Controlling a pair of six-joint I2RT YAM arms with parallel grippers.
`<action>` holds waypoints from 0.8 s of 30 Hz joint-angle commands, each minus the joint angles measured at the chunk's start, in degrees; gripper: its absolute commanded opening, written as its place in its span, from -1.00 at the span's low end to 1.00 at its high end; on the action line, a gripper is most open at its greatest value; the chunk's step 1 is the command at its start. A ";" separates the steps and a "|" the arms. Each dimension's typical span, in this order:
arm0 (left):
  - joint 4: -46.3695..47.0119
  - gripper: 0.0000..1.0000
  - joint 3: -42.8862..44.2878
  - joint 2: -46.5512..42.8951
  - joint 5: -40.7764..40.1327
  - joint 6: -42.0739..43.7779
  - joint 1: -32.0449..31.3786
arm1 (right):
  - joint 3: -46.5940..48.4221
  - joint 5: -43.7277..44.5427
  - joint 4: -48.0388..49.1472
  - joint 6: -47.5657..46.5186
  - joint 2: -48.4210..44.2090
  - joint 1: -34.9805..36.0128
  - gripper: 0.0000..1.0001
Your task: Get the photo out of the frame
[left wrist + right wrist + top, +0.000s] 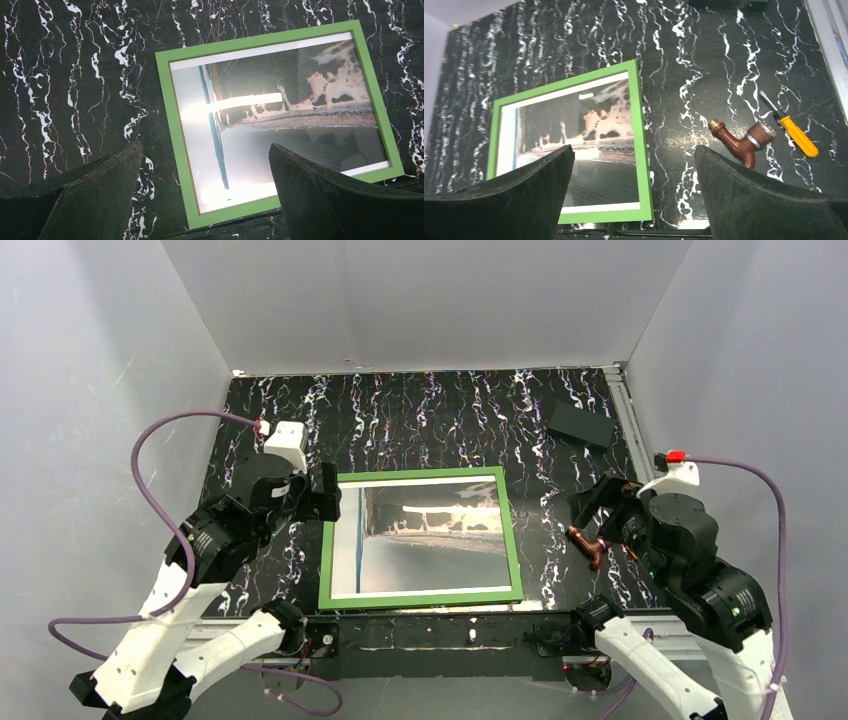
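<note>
The frame [512, 540], thin with a bright green border, lies flat on the black marbled table near its front edge. Inside it sits the photo [430, 540], a grey-beige scene with a pale band, a blue stripe at its left and a white border. In the left wrist view the frame [170, 115] and photo [300, 120] fill the middle. In the right wrist view the frame [642, 135] and photo [599, 125] lie left of centre. My left gripper [330, 492] hovers open by the frame's upper left corner. My right gripper [592, 508] hangs open to the frame's right. Neither holds anything.
A brown tap-shaped piece [590, 545] [741, 142] lies right of the frame, under my right gripper. An orange-handled screwdriver [794, 134] lies beside it. A dark flat box [581, 424] sits at the back right. White walls enclose the table on three sides.
</note>
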 commanded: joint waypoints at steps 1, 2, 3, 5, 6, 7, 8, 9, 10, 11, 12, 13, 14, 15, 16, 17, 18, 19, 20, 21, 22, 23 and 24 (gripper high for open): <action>-0.71 0.99 0.03 1.29 -0.76 0.38 -0.05 | 0.20 3.34 -1.95 1.31 4.49 0.24 0.97; -0.82 0.99 0.03 1.32 -0.57 0.42 -0.04 | 0.18 2.35 -2.01 1.12 4.95 0.23 0.97; -0.97 0.99 0.01 1.33 -0.54 0.46 0.01 | -0.08 1.19 -1.57 0.74 5.32 0.23 0.97; -1.06 0.99 -0.23 1.36 -0.38 0.42 -0.02 | -0.98 0.02 -0.86 0.67 5.59 0.24 0.97; -1.12 0.99 -0.27 1.34 -0.21 0.50 -0.04 | -1.45 -0.20 -0.71 0.80 5.73 0.24 0.97; -1.13 0.99 -0.36 1.47 0.00 0.57 -0.05 | -1.98 -0.47 -0.61 0.81 5.93 0.24 0.97; -1.20 0.99 -0.44 1.45 0.14 0.56 -0.04 | -2.25 -0.75 -0.61 0.84 6.28 0.23 0.97; -1.20 0.99 -0.45 1.50 0.31 0.55 -0.01 | -2.42 -1.06 -0.65 0.82 6.57 0.22 0.97; -1.22 0.99 -0.50 1.65 0.48 0.55 -0.04 | -2.49 -1.31 -0.68 0.88 6.76 0.23 0.97; -1.27 0.99 -0.55 1.79 0.68 0.51 -0.03 | -2.56 -1.29 -0.68 0.99 6.81 0.24 0.97; -1.31 0.99 -0.55 1.92 0.74 0.43 -0.04 | -2.69 -1.28 -0.50 1.07 6.69 0.24 0.97; -1.31 0.99 -0.59 2.11 0.90 0.24 -0.07 | -2.94 -1.18 -0.07 1.11 6.51 0.24 0.97; -1.26 1.00 -0.67 2.23 1.15 -0.02 -0.05 | -3.31 -0.89 0.15 1.27 6.50 0.24 0.97; -1.31 0.99 -0.69 2.40 1.54 -0.18 -0.04 | -3.65 -0.70 0.30 1.45 6.78 0.24 0.97; -1.31 0.99 -0.69 2.64 1.98 -0.35 -0.05 | -3.89 -0.50 0.24 1.48 7.49 0.16 0.97; -1.26 0.99 -0.66 2.88 2.53 -0.42 -0.05 | -4.24 -0.18 -0.01 1.90 8.38 0.17 0.97; -1.41 0.99 -0.61 3.19 3.11 -0.41 -0.03 | -4.68 0.00 -0.36 2.22 9.51 0.15 0.97; -1.68 0.99 -0.47 3.68 3.80 -0.48 -0.01 | -5.24 -0.19 -0.50 2.55 10.77 0.15 0.97; -1.86 0.99 -0.36 4.04 4.61 -0.54 0.01 | -6.03 -0.88 -0.39 2.70 12.04 0.17 0.97; -2.18 0.99 -0.24 4.52 5.39 -0.58 -0.07 | -6.96 -2.29 0.18 2.57 13.41 0.15 0.97; -2.53 0.99 -0.17 4.93 6.25 -0.67 -0.01 | -8.19 -4.24 1.47 2.04 14.76 0.10 0.96; -2.88 0.99 -0.08 5.32 6.98 -0.86 -0.01 | -9.54 -6.30 2.74 1.58 16.22 0.08 0.94; -3.17 0.99 -0.15 5.70 7.70 -1.04 -0.03 | -10.53 -8.24 3.90 1.43 17.78 -0.14 0.91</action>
